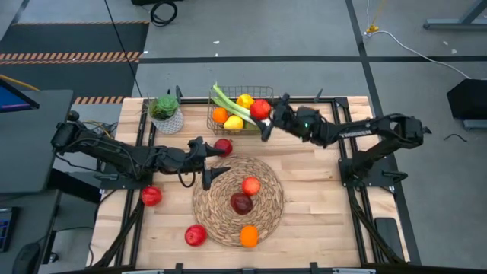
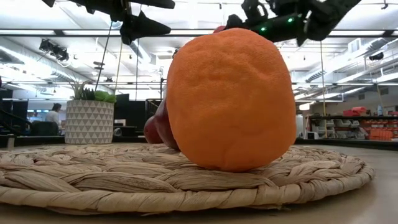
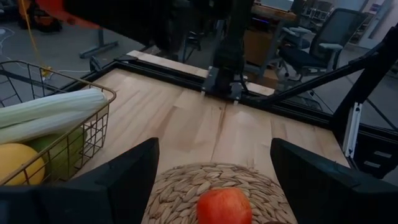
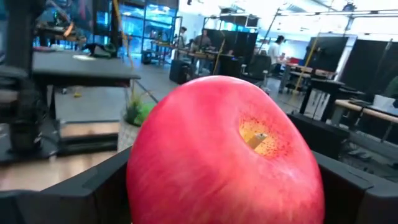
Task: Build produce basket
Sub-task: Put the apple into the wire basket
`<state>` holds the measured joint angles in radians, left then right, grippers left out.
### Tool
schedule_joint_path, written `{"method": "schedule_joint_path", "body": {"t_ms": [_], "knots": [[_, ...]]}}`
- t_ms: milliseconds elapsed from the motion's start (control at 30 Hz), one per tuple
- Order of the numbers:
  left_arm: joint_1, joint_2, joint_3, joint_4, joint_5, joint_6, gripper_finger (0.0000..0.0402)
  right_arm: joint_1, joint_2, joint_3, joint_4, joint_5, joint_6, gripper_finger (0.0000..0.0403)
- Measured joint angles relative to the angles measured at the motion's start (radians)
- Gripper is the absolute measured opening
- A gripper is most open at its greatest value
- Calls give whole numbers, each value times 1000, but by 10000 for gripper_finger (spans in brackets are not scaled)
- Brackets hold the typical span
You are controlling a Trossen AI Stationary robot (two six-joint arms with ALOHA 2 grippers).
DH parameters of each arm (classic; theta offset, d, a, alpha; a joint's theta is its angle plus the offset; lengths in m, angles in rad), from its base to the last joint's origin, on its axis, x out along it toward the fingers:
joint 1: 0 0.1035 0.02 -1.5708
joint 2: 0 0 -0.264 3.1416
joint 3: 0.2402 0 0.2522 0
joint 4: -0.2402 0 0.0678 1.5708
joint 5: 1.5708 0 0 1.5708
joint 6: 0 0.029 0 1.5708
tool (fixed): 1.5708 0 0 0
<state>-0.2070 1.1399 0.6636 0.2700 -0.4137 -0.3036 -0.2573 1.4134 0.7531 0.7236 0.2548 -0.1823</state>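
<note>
The wire basket point(image 1: 242, 106) stands at the table's far middle and holds a leek point(image 1: 228, 103), an orange point(image 1: 219, 115) and lemons point(image 1: 234, 122). My right gripper point(image 1: 263, 114) is shut on a red apple point(image 1: 260, 109) above the basket's right end. My left gripper point(image 1: 215, 162) is open and empty above the far left edge of the round woven mat point(image 1: 237, 199), beside a pomegranate. In the left wrist view, its fingers frame an apple on the mat point(image 3: 224, 205), with the basket point(image 3: 93, 134) to one side. My right gripper pinches the red apple's two opposite sides point(image 4: 149, 186) between its two fingers. The fingers come level from the table's right side. The apple's stalk dimple point(image 4: 255, 138) faces the wrist camera. The apple is lifted clear, above the basket's right end.
On the mat lie a red apple point(image 1: 251, 185), a dark red fruit point(image 1: 242, 203) and an orange point(image 1: 249, 236). Two pomegranates lie on the table left of the mat. A white pot with a plant point(image 1: 166, 114) stands left of the basket.
</note>
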Motion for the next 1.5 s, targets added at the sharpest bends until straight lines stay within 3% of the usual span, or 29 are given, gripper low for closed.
{"method": "schedule_joint_path", "body": {"t_ms": [233, 300, 467, 833, 1200, 1500], "knots": [[11, -3, 0, 9, -1, 0, 314, -94, 102, 48, -23, -222, 87, 354], [24, -3, 0, 9, -1, -1, 314, -97, 144, 61, -27, -242, 85, 354], [38, -3, 0, 4, -6, -1, 314, -98, 216, 94, -61, -235, 60, 355], [11, 6, 0, -83, -2, -51, 314, -147, 270, 113, -107, -56, -13, 381], [12, 5, 0, -87, -5, -79, 314, -191, 270, 112, -177, -54, -1, 399], [12, 5, 0, -112, -5, -83, 314, -136, 270, 112, -178, -95, 26, 398]]}}
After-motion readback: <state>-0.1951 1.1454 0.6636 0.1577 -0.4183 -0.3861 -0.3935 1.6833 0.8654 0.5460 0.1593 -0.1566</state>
